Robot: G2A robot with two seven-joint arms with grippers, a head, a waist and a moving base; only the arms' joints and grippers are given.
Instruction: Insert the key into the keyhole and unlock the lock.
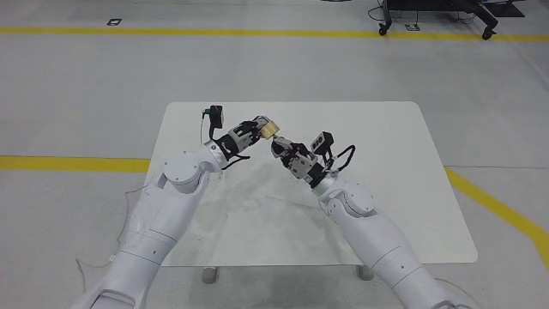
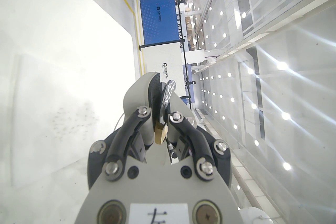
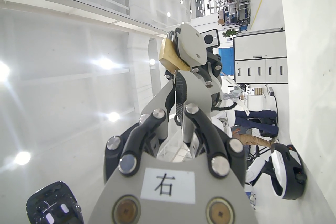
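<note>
1. Both arms meet in the air over the far half of the white table [image 1: 386, 137], wrists angled in toward each other.
2. Left gripper [image 1: 256, 130]: fingers closed on a brass padlock [image 1: 268, 127], which is held clear of the tabletop.
3. In the left wrist view the brass padlock [image 2: 160, 134] sits deep between the two fingers. Its silver shackle [image 2: 167, 96] runs out toward the fingertips and lies against the black ribbed pad.
4. From the right wrist view the lock body [image 3: 170, 55] sticks out sideways past the left gripper's white finger. The shackle [image 3: 171, 36] is at the end farther from the right gripper, and the flat underside faces the right gripper.
5. Right gripper [image 3: 176, 78]: fingers pressed together, tips just beneath the lock's underside. In the top view the right gripper [image 1: 281, 146] sits just beside the lock, on the robot's side of it.
6. Key [image 3: 173, 76]: only a thin dark sliver shows, rising from the pinched pads to the lower corner of the lock, and the rest is hidden between the pads.
7. I cannot tell whether the key tip is seated in the keyhole or only touching the brass; the keyhole is hidden.
8. I cannot tell whether the shackle is latched or released.
9. Yellow floor lines [image 1: 257, 32] run across the floor past the table's far edge.
</note>
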